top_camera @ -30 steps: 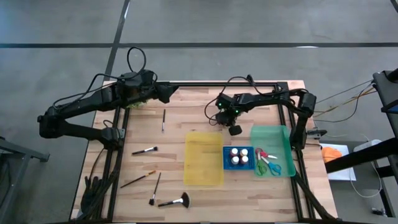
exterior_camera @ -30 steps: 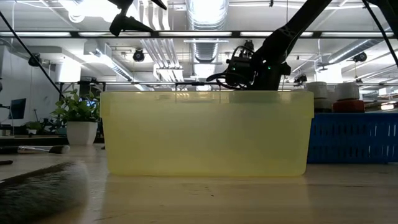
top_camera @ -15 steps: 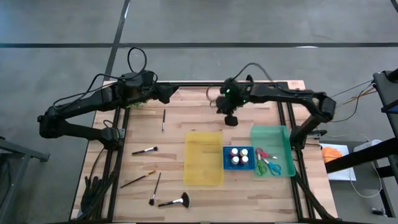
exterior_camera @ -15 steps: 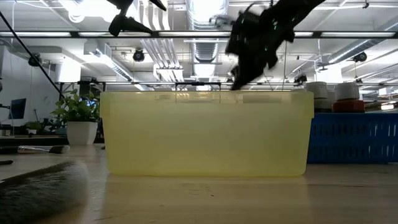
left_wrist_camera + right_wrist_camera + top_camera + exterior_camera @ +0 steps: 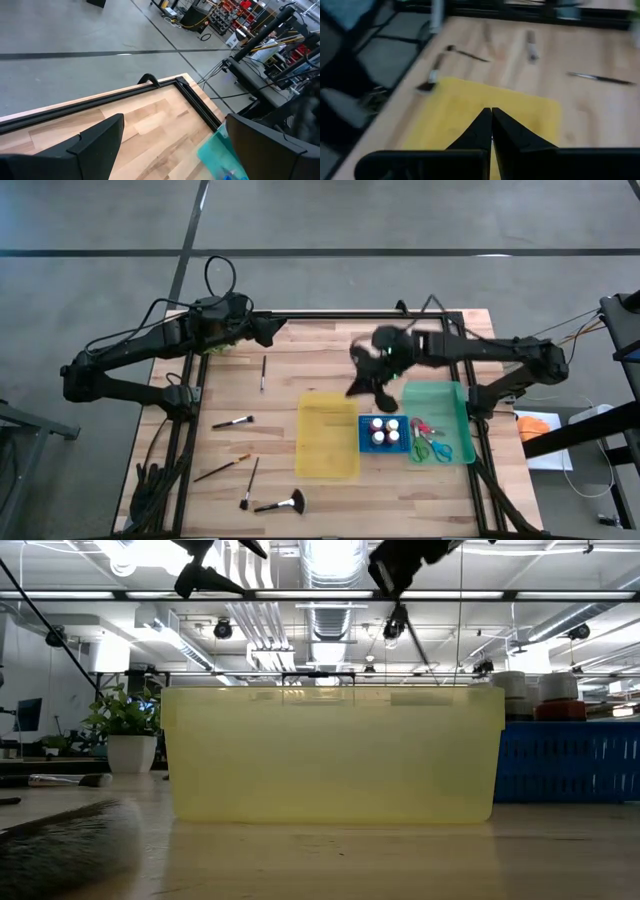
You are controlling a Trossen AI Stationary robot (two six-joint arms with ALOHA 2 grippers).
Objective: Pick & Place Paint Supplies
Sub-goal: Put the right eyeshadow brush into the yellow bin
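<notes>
The right gripper [image 5: 372, 385] hangs over the table between the yellow tray [image 5: 328, 434] and the green tray [image 5: 436, 423], its jaws pressed together on nothing. The left gripper [image 5: 268, 330] waits at the far edge, jaws wide apart.

Sorted so far: paint bottles [image 5: 384, 431] sit in the blue tray [image 5: 364, 435], scissors [image 5: 431, 440] in the green tray. The yellow tray looks empty. Still loose on the wood lie the thin brushes [image 5: 232, 422] and the fan brush [image 5: 281, 504], so roughly half remains.
</notes>
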